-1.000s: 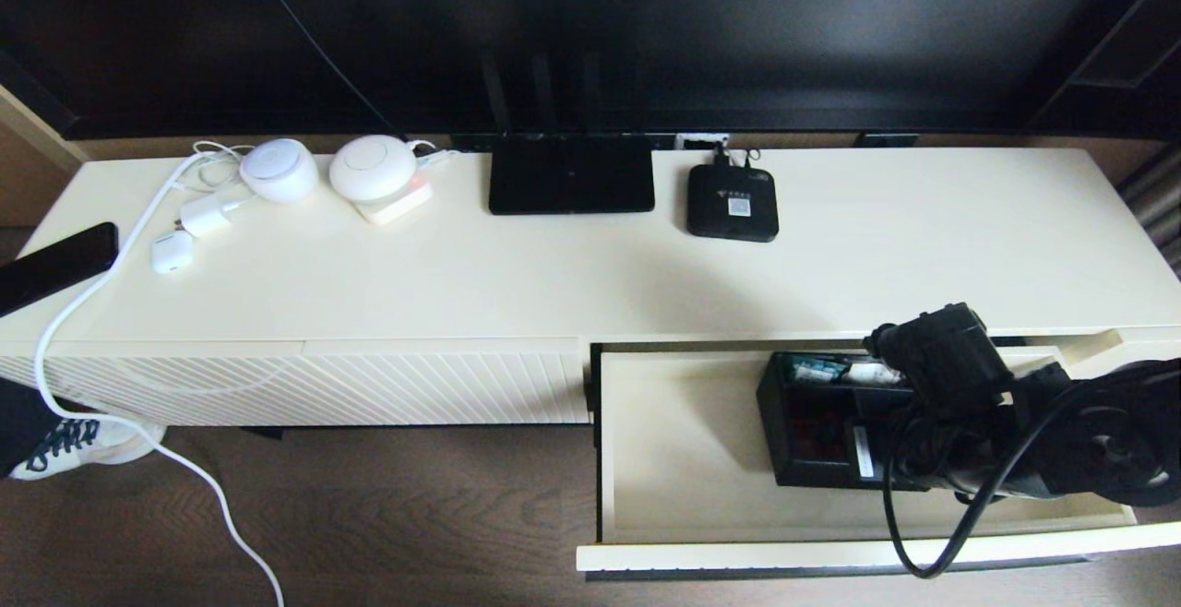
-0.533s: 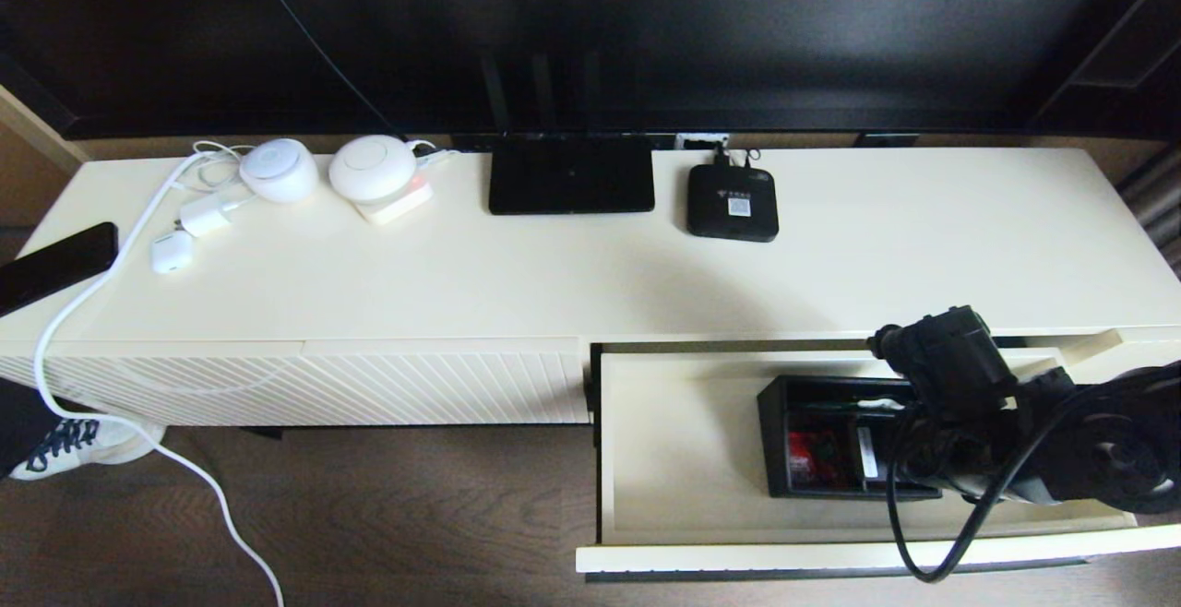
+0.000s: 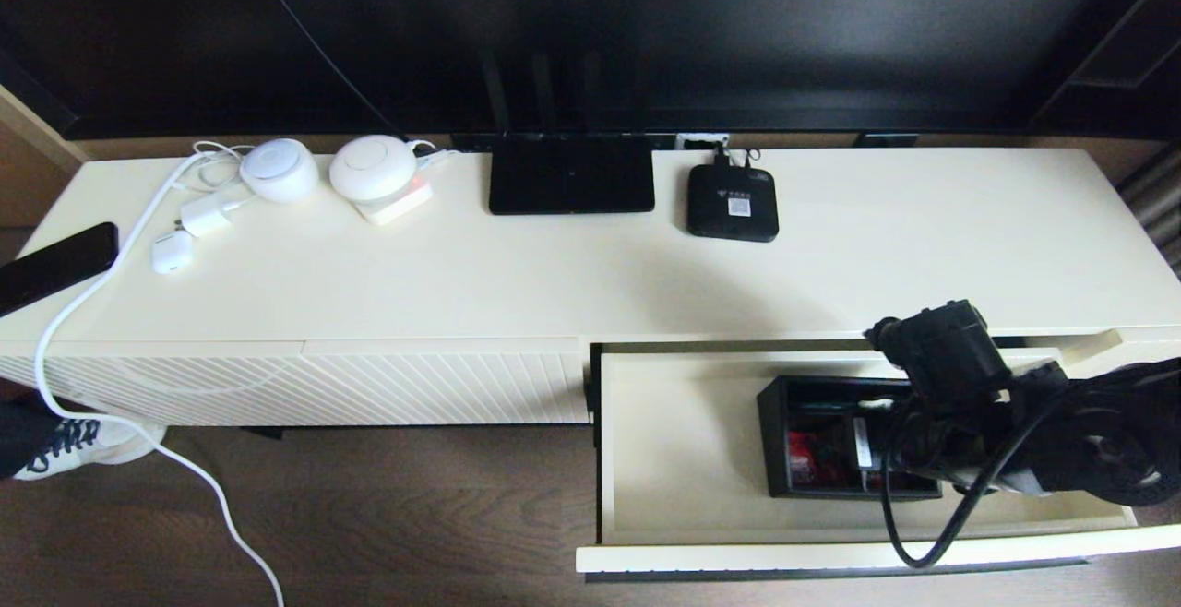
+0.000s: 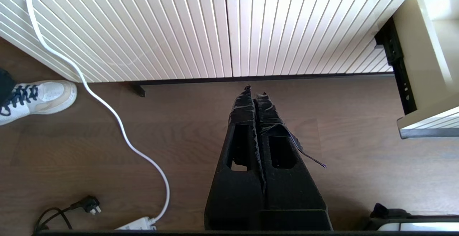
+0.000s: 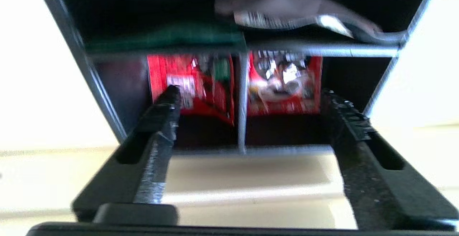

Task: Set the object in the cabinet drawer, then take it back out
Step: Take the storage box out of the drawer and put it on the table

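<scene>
**Item: organizer box, set down in the open drawer; release step, first half of the task.**

Location: the organizer box [image 3: 830,436] sits flat on the floor of the cabinet drawer [image 3: 683,441], toward its right side, red packets [image 5: 192,85] showing in two compartments. My right gripper [image 5: 251,99] hangs astride the divider between the box's two small compartments with jaws spread wide, one finger over each small compartment and gripping nothing. My left gripper [image 4: 255,98] is parked low over the floor beside the ribbed cabinet front [image 4: 143,28], jaws pressed together and empty. Handling note: to finish this step well I judge I should lift straight up and clear of the divider [image 5: 243,99] before any sideways move, so the fingertips do not catch a wall and drag the box. For retrieval, re-grip across that same divider.
</scene>
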